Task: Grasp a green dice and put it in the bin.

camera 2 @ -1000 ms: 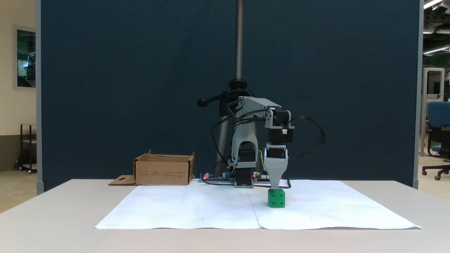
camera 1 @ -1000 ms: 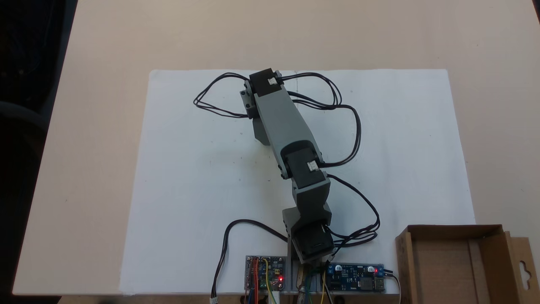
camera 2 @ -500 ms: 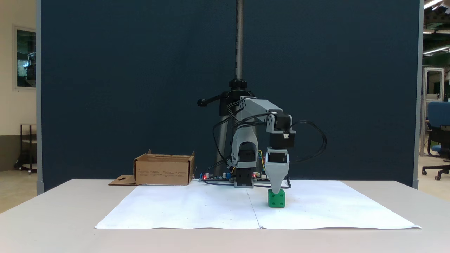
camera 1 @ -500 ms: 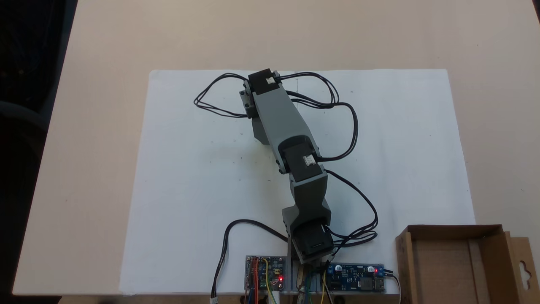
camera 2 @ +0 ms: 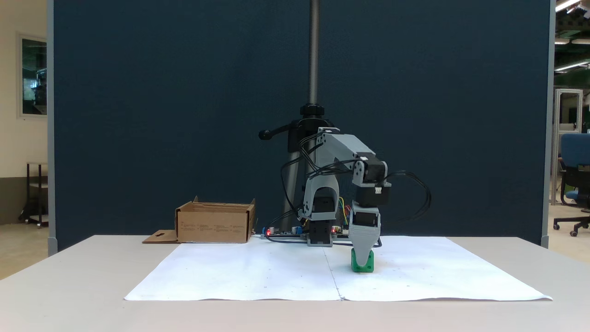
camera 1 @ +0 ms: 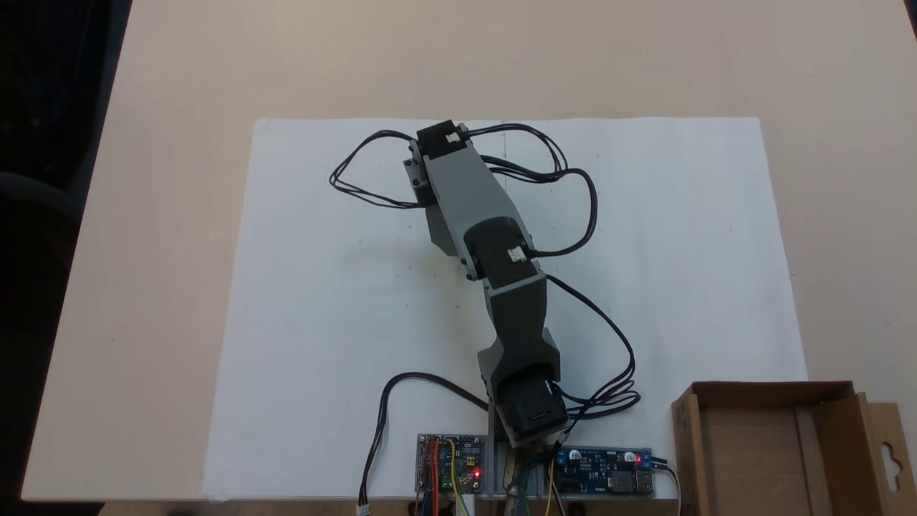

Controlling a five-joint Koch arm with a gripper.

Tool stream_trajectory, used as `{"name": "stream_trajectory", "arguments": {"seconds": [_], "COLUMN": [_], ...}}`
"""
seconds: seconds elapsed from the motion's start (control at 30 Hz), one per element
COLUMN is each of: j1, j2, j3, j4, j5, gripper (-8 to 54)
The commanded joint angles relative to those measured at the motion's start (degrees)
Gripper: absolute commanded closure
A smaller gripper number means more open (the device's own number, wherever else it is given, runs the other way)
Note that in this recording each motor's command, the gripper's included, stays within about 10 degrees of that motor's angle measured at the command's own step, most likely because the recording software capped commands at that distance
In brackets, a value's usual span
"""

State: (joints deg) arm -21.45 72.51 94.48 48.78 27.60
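our tool (camera 2: 363,263) now sits low over the green dice (camera 2: 356,265), its grey tip covering the front of the cube, where half a second ago it only touched the top and a second ago it hung just above. from the side the two jaws line up one behind the other, so we cannot tell whether they stand apart or together. the dice rests on the white paper (camera 2: 415,276), near the middle of the counter (camera 2: 83,272); from above the arm (camera 1: 473,201) hides it. we judge the descent is nearly done and closing comes next, with lift and carry all ahead of us.

outward, black cables (camera 1: 358,172) loop around the wrist, and the circuit boards (camera 1: 451,469) sit at the counter edge by the arm's base. the bin (camera 1: 777,444) lies in the corner beside that base, well apart from the dice, open side up. nothing stands on the paper between them; we only need to clear the bin's low wall and keep the cables from snagging.
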Motion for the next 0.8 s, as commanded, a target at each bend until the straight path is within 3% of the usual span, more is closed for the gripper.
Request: {"name": "stream_trajectory", "arguments": {"seconds": [0.0, 0.63, 0.77], "j1": [-1.3, -0.6, 0.1], "j2": [1.1, -1.2, -1.6], "j3": [-1.6, -1.6, -1.6], "j4": [-1.8, -4.9, -5.6], "j5": [3.9, 3.9, 3.9], "gripper": [4.0, 7.5, 12.3]}}
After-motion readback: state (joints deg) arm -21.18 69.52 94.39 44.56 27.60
